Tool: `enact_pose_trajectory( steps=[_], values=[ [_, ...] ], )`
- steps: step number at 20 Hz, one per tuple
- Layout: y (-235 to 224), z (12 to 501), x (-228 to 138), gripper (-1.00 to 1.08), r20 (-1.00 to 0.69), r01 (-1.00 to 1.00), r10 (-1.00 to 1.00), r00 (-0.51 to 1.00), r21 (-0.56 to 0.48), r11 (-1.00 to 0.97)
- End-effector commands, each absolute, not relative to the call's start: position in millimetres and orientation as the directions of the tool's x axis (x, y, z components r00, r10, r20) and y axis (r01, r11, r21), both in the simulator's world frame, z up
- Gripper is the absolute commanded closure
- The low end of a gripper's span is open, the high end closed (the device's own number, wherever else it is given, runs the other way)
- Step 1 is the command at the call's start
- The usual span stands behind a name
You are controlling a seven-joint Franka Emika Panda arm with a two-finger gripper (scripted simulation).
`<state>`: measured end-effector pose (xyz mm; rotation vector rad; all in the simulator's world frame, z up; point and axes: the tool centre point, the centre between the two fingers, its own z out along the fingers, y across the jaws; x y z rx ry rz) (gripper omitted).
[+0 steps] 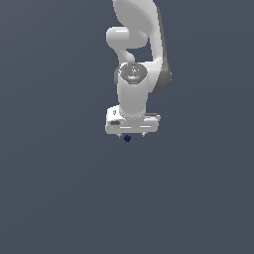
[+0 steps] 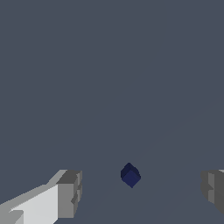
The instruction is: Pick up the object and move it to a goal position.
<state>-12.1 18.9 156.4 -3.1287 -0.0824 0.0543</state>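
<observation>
A tiny dark navy-blue blocky object (image 1: pixel 127 138) (image 2: pixel 130 175) lies on the plain grey ground, turned corner-on, near the middle of the scene.

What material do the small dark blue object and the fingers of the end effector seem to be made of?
Small dark blue object: a matte, hard-looking solid, perhaps plastic; flat facets, no shine or texture. As a simulator render, its real material stays open.

Fingers of the end effector: matte grey, like plastic or coated metal; flat shading, ridged inner faces.
</observation>
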Motion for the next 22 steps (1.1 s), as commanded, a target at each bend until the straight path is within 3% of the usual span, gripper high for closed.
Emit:
enact_pose_trajectory(
  steps=[1, 22],
  values=[
    [18.9, 156.4, -12.1, -0.92, -0.034, 0.052, 0.053, 0.998, -0.012, -0.999],
    [-2.4, 157.4, -12.8, -0.92, -0.037, -0.039, -0.038, 0.999, -0.028, -0.999]
  ],
)
